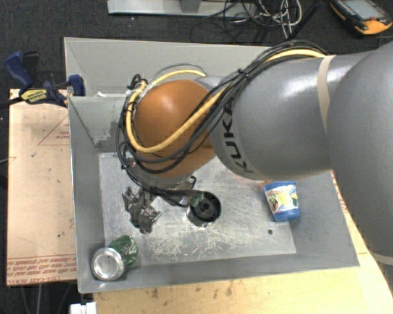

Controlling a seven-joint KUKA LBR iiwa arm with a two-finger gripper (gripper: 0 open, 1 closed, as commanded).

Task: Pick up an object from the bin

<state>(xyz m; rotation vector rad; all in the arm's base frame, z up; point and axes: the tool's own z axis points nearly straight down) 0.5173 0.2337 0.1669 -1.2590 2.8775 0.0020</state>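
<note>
My gripper (144,222) hangs low over the left part of the bin floor. Its fingers come together at the tips, shut, with nothing seen between them. A black round ring-like thing (205,209) lies on the floor just to its right. A green drinks can (114,258) lies on its side in the bin's near left corner, silver end toward the camera, a short way below and left of the gripper.
A small blue and yellow tub (282,201) lies at the right of the bin floor. The thick grey arm and its orange dome cover the bin's middle and back right. The floor's front strip between can and tub is scuffed metal.
</note>
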